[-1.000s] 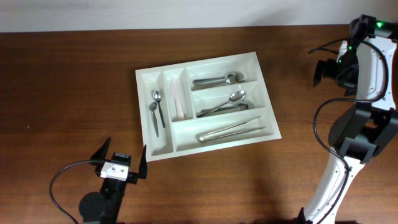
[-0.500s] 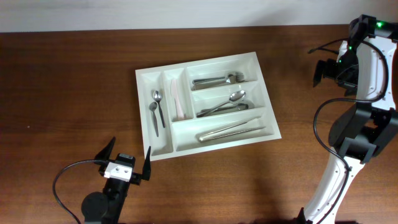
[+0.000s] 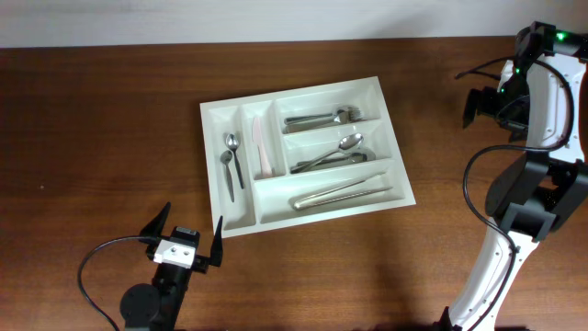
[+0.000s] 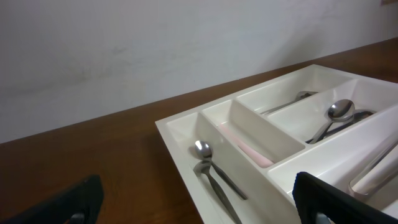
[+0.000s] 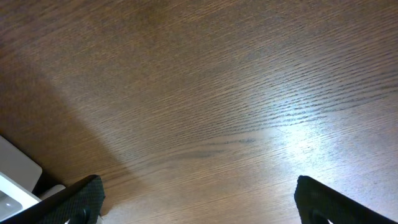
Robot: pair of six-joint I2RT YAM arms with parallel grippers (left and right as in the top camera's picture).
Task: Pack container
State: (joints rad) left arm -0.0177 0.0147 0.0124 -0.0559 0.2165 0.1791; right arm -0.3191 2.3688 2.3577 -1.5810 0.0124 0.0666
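The left gripper [image 3: 191, 223] has slid slightly toward 4 o'clock since a second ago and gapes empty at the tray's 7 o'clock. The tray [image 3: 209, 118] sits mid-table with spoons [image 3: 231, 156] inside. The right gripper [image 5: 199, 200] is spread empty at the tray's 2 o'clock.

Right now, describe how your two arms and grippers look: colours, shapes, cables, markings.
The left gripper has two black pointed fingers on a white block; a thin black cable loops off the black left arm. The right arm is white curved shells with black joints, a green light on top and looping black cables. The right gripper is black.
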